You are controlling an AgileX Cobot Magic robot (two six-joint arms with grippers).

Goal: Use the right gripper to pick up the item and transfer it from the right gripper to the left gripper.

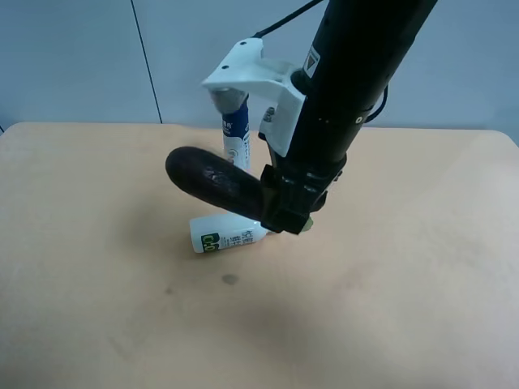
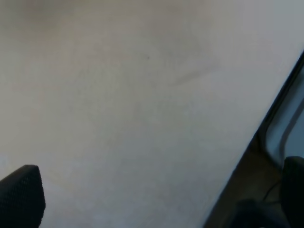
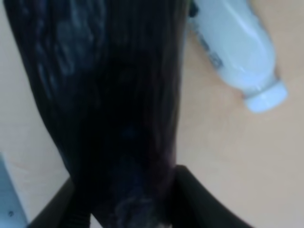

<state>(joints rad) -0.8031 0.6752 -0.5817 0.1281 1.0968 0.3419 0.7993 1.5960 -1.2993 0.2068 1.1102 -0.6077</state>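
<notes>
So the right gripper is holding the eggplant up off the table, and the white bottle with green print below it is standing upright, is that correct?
Not quite. The right gripper does hold the eggplant up off the table, but the white bottle with green print below it is lying on its side, not upright; the exterior high view shows this.

— What's carrying everything here?
— A pale tan tabletop [image 1: 422, 267], matt, with rounded far corners

— And what's lying on it?
— A white bottle with green print [image 1: 223, 237], on its side near the middle

— Anything else?
— A blue-and-white bottle [image 1: 235, 134] stands upright just behind it, its base hidden from the high camera

— Any marks on the surface?
— A small dark spot [image 1: 231, 279] near the lying bottle, on the camera's side
</notes>
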